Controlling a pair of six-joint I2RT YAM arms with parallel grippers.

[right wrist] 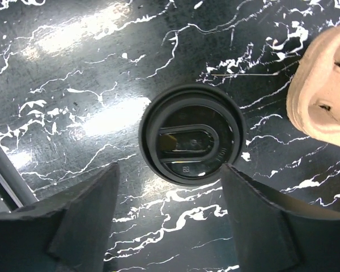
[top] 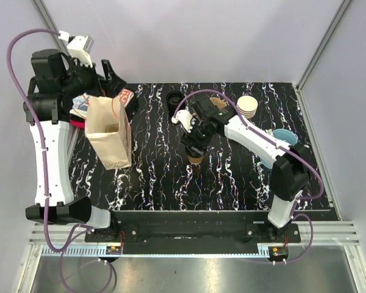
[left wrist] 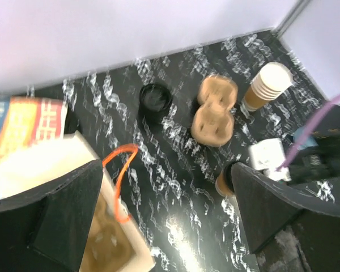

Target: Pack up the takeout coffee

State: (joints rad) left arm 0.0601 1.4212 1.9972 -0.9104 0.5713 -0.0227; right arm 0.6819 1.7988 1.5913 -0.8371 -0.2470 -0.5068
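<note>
Right gripper (top: 194,141) released, jaws spread, hanging over the takeout coffee (top: 196,159) at scene centre, a brown kraft cup. Left wrist view: left gripper (left wrist: 167,187) also wide open; cup at right, partly hidden. Right wrist view: round black lid (right wrist: 191,135), oval recess, embossed marks unreadable, fingers clear on either side.

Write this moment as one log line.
right gripper: open over coffee cup | left gripper: open by paper bag | status: not bagged
</note>
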